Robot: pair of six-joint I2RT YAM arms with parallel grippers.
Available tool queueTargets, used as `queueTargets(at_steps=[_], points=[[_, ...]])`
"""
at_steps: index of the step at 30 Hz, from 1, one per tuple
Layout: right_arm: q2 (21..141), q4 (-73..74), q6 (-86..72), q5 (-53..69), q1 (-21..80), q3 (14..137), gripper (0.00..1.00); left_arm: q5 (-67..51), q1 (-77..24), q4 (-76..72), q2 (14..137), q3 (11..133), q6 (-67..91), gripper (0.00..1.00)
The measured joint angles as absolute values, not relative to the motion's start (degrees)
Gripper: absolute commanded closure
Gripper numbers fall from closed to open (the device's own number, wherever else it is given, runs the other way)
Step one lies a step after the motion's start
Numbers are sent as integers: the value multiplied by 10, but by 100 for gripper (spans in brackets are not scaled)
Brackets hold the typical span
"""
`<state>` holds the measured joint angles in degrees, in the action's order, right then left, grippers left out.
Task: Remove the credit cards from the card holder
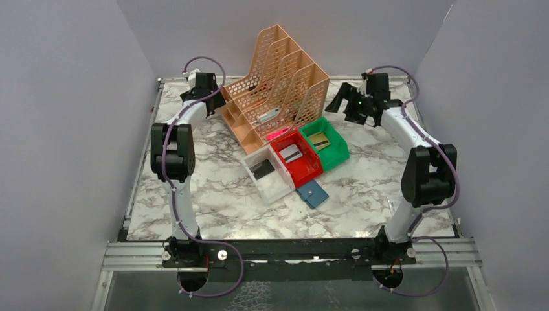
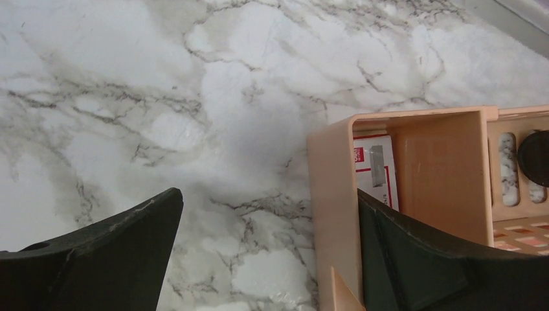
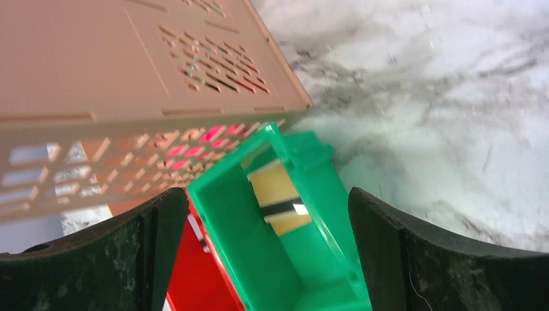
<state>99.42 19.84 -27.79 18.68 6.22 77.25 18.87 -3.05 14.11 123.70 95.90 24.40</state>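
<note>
The blue card holder [image 1: 313, 194] lies flat on the marble table in front of the red bin. A black credit card [image 1: 262, 170] lies in the white bin, a silver one [image 1: 291, 153] in the red bin, and a gold one [image 1: 318, 140] [image 3: 278, 194] in the green bin. My left gripper [image 1: 210, 100] [image 2: 268, 194] hovers open at the peach rack's left end, holding nothing. At the rack's right end my right gripper [image 1: 346, 107] [image 3: 267, 191] hangs open and empty above the green bin [image 3: 220, 220]. Neither wrist view shows the card holder.
The peach mesh file rack [image 1: 278, 84] [image 2: 414, 168] [image 3: 129, 65] stands at the back centre with small items in its slots. The white bin [image 1: 278, 188], red bin [image 1: 307, 170] [image 3: 201, 278] and green bin [image 1: 336, 154] sit side by side before it.
</note>
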Motion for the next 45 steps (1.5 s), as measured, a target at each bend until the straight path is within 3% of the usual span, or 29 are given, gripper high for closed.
queueTargets(at_steps=[9, 20, 24, 28, 38, 45], points=[[1140, 279, -251, 160, 165, 992, 1, 185, -1, 134, 1155, 843, 261, 2], [1377, 374, -244, 153, 267, 1368, 1, 170, 104, 157, 1047, 712, 272, 1], [1414, 374, -245, 175, 280, 1409, 1, 170, 130, 171, 1029, 697, 272, 1], [1405, 372, -231, 170, 281, 1394, 1, 169, 135, 191, 1001, 692, 267, 1], [1151, 325, -179, 93, 280, 1088, 1, 100, 122, 180, 849, 706, 239, 1], [899, 240, -199, -22, 278, 833, 1, 7, -69, 131, 836, 718, 165, 1]])
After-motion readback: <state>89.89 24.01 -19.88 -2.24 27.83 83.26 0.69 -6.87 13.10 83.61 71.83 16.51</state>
